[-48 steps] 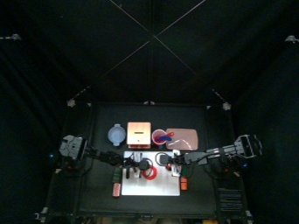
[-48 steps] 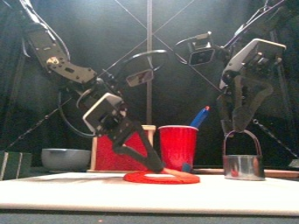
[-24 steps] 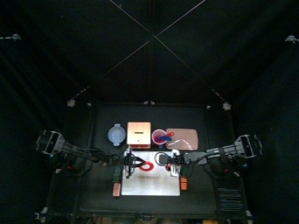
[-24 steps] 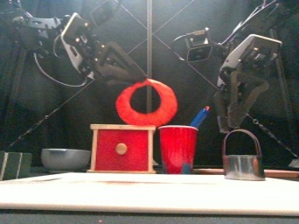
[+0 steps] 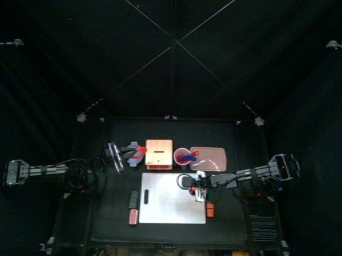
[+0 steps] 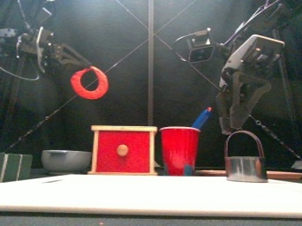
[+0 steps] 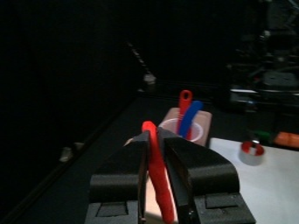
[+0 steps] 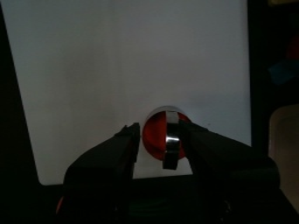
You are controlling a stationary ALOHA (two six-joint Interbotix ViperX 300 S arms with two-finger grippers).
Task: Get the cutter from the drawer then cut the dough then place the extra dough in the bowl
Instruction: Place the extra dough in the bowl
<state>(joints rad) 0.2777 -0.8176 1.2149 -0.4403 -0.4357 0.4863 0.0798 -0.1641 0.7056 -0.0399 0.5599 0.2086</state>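
Note:
My left gripper point(image 6: 71, 64) hangs high at the left, shut on a red dough ring point(image 6: 88, 82), which dangles above the blue-grey bowl point(image 6: 67, 159). From above, the ring point(image 5: 130, 152) lies over the bowl point(image 5: 138, 161). Between the left jaws it shows edge-on as a red dough ring point(image 7: 153, 168). The metal cutter point(image 6: 245, 166) stands on the white cutting board point(image 5: 167, 205) with a red dough disc point(image 8: 156, 143) inside it. My right gripper point(image 6: 237, 129) is open around the cutter's wire handle point(image 8: 170, 140).
The wooden box with the red drawer front point(image 6: 124, 150) stands behind the board, beside the red cup with knives point(image 6: 179, 150). A pink tray point(image 5: 211, 155) lies at the back right. Small coloured blocks point(image 5: 134, 203) lie by the board's left and right edges.
My left gripper peeled the dough ring off the board, lifted it high, then carried it left and back over the bowl. The right gripper and cutter stayed still.

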